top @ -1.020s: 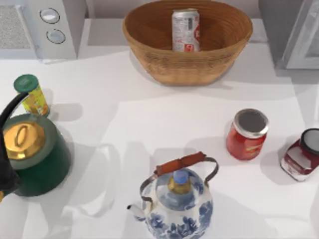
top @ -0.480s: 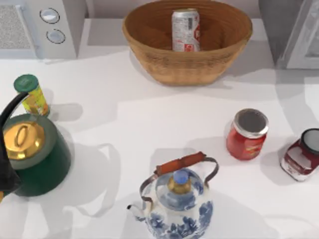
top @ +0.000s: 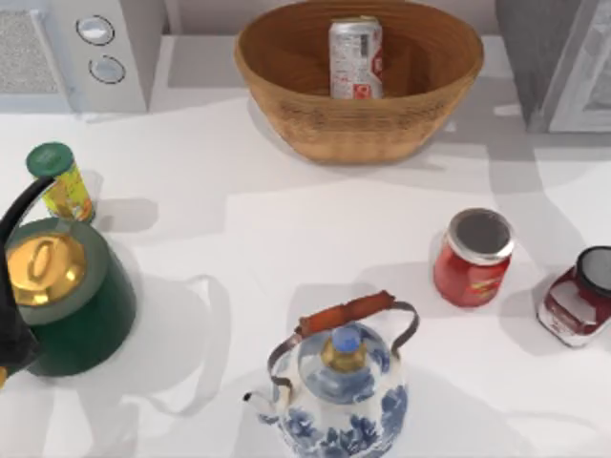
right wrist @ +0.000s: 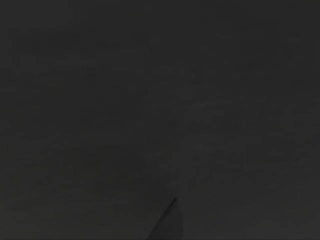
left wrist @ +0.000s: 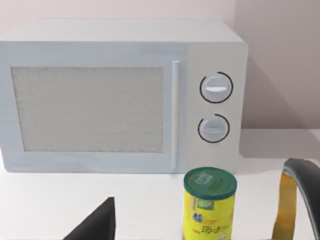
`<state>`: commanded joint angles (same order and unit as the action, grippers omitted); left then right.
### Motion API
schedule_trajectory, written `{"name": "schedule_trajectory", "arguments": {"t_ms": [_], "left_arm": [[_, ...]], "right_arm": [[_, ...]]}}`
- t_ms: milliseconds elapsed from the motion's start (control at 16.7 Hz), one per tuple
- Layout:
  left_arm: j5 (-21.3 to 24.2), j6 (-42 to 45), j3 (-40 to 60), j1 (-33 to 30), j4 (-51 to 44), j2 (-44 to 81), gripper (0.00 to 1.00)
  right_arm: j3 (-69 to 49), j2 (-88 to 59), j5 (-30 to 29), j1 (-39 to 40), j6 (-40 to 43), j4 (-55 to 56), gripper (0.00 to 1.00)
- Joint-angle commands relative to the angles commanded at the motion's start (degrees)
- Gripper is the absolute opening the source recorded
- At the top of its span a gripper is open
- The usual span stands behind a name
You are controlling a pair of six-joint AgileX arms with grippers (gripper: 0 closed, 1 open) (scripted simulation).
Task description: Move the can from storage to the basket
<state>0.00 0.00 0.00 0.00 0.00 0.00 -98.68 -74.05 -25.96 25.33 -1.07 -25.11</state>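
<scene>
Can (top: 356,57) stands upright inside the basket (top: 286,105), toward its back wall, label facing front, nothing touching it. Basket sits at the far middle of the table (top: 286,239). Storage (top: 535,57) is at the far right corner, grey side showing, its white-framed door (top: 590,81) swung outward on the right edge.

My left gripper (left wrist: 97,225): in the left wrist view just one dark finger tip pokes in at the edge, so I cannot tell how wide it is or whether it carries anything. That camera looks at the white microwave (left wrist: 120,95) with two round knobs, the yellow tin (left wrist: 209,202) with green lid standing just in front of it, and a curved dark kettle handle (left wrist: 302,190) beside the tin.

My right wrist view is dark; I cannot tell my right gripper's state either.

Rest of table, top view: green kettle (top: 81,305) with gold lid at left, yellow tin behind it, microwave at far left corner. Blue-white teapot (top: 339,386) near middle front. Red jar (top: 473,258) with silver lid at right, a darker red jar (top: 578,301) near the right edge, the two close but apart
</scene>
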Motion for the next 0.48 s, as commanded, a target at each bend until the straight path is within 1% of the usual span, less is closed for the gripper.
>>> {"name": "schedule_trajectory", "arguments": {"t_ms": [60,120,480], "left_arm": [[0.0,0.0,0.0,0.0,0.0,0.0,1.00],[0.0,0.0,0.0,0.0,0.0,0.0,1.00],[0.0,0.0,0.0,0.0,0.0,0.0,1.00]], "right_arm": [[-0.4,1.3,-1.1,-1.4,0.7,-0.4,1.00],[-0.6,1.1,-1.0,-1.5,0.7,-0.4,1.00],[-5.6,-6.2,2.9,-5.5,0.6,1.8,1.00]]}}
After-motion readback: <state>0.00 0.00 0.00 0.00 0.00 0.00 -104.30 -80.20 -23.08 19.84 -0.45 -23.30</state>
